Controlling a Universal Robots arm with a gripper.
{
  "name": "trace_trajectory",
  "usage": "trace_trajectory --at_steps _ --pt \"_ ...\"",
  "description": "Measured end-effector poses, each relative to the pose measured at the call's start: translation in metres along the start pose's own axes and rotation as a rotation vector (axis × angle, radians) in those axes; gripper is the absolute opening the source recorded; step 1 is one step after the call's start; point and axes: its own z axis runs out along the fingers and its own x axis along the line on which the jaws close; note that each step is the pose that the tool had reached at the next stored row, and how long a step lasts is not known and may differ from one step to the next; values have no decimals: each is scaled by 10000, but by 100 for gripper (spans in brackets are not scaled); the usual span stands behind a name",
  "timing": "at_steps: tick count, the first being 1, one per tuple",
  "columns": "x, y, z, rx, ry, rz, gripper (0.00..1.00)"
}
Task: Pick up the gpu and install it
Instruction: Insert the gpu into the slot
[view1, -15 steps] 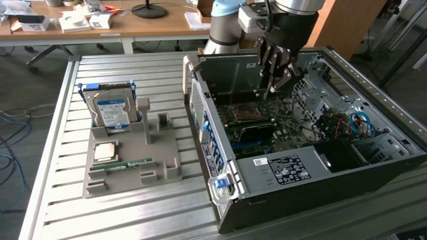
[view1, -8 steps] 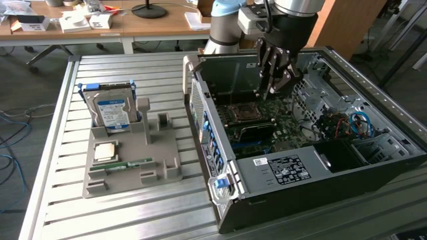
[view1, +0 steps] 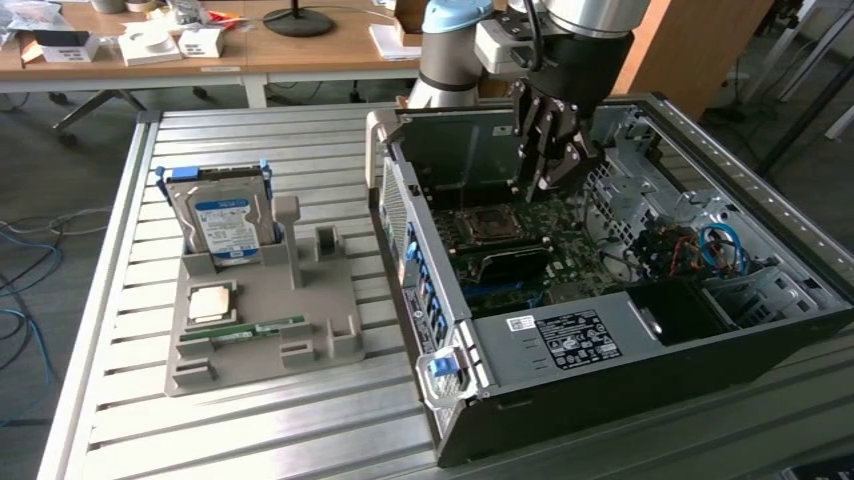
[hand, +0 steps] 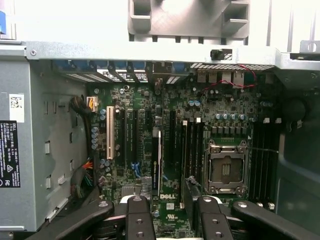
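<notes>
1. Tool state. The gripper (view1: 537, 180) hangs inside the open computer case (view1: 627, 345), above the motherboard (hand: 230, 112). In the exterior view it sits just beyond the CPU socket (view1: 487, 222) and slightly to the exterior view's right of it. Its 2 fingers (hand: 137, 217) appear open and apart, holding nothing. This is a judgement from the empty gap between them in the wrist view.

2. Location of the card. The gpu is seen edge-on, standing on the board. It stands on the expansion-slot side of the CPU socket, just past the memory slots (hand: 192, 145) that flank the socket. It looks seated in an expansion slot.

3. Governing relation. The long axis of the gpu runs parallel to the black expansion slots (hand: 135, 135) and to the nearest edge of the CPU socket. The card stands in its slot, free of the tool. Other slots lie on both sides of the card, which is in line with its own slot.

4. Other items. The grey parts holder (view1: 267, 310) stands outside the case, well apart from the CPU socket toward the exterior view's left. It carries the hard drive (view1: 224, 225).
</notes>
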Motion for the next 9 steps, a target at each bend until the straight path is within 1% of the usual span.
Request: trace_trajectory --at_steps 1,2,4,9 --pt "0 0 3 1 -2 0 40" --pt "0 1 12 2 -20 1 40" --pt "1 1 30 0 -33 2 40" --pt "1 2 58 -1 -33 1 40"
